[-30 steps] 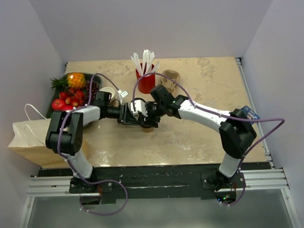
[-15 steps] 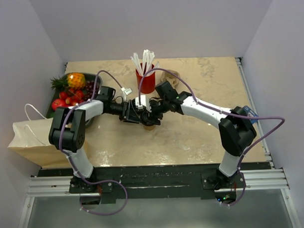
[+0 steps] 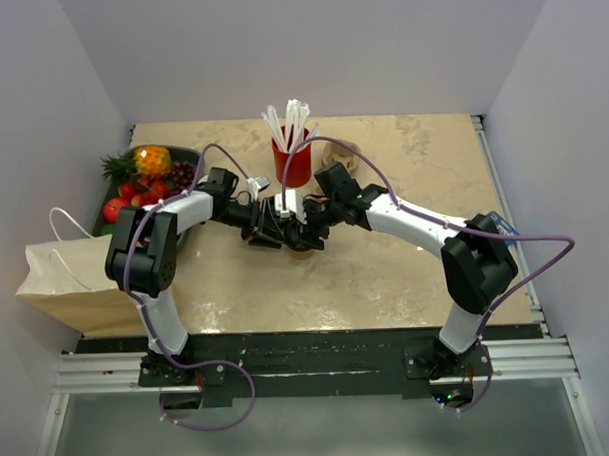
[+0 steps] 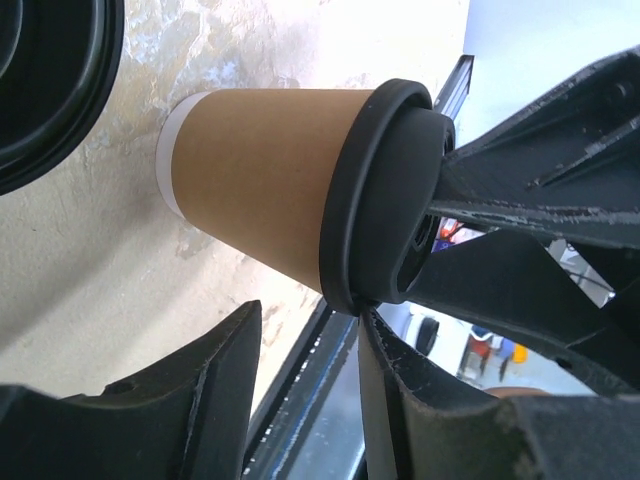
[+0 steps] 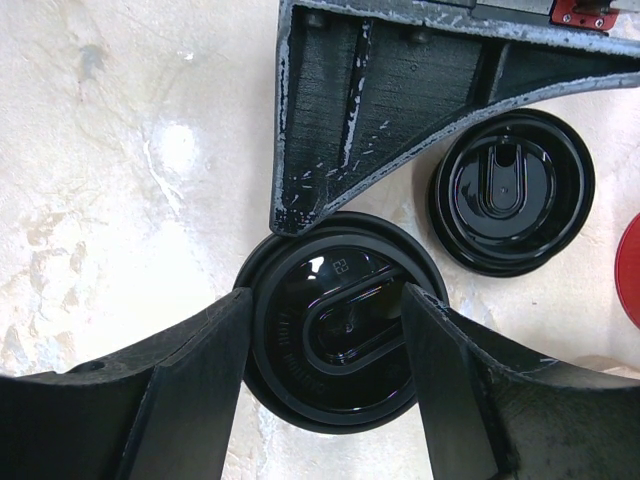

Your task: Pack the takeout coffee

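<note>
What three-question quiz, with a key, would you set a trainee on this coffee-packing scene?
1. True or false: the small tan kraft-paper cup with a round black plastic lid lies on its side.
2. In the right wrist view, what lies beside that cup? A, a loose flat black plastic lid; B, a metal spoon; C, a folded napkin.
3. In the top view, where is the brown paper bag?

Key
1. False: it stands upright on the beige marbled table.
2. A.
3. At the table's left edge, beside the left arm.
</note>
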